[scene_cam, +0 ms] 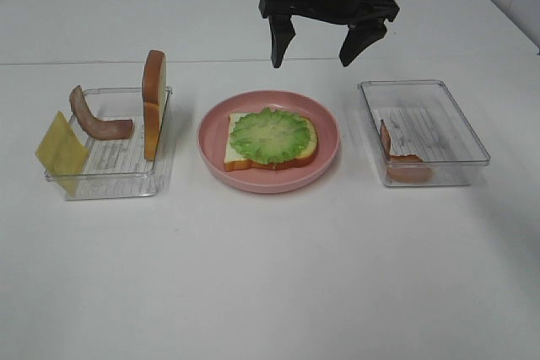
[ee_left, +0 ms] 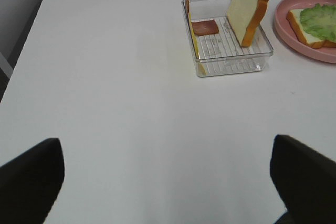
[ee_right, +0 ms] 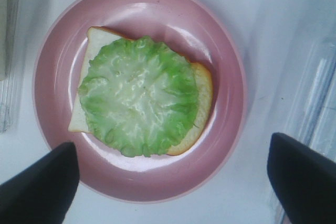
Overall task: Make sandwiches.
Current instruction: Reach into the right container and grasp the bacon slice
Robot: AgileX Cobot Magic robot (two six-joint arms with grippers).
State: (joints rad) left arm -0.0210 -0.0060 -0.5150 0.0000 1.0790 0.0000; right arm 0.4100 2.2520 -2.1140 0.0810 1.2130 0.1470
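Note:
A pink plate (scene_cam: 211, 153) in the middle holds a bread slice (scene_cam: 236, 156) with a round green lettuce leaf (scene_cam: 272, 133) on top; both show in the right wrist view (ee_right: 139, 102). My right gripper (scene_cam: 321, 46) hangs open and empty above and behind the plate. The left clear tray (scene_cam: 118, 176) holds an upright bread slice (scene_cam: 153, 103), a bacon strip (scene_cam: 94, 120) and a yellow cheese square (scene_cam: 61, 151). The right clear tray (scene_cam: 439, 124) holds a bacon strip (scene_cam: 400, 156). My left gripper (ee_left: 168, 182) is open and empty, well short of the left tray (ee_left: 231, 59).
A table seam (scene_cam: 84, 62) runs across behind the trays. White table surface (scene_cam: 270, 276) lies in front of the plate and trays. A dark gap (ee_left: 16, 35) marks the table's edge in the left wrist view.

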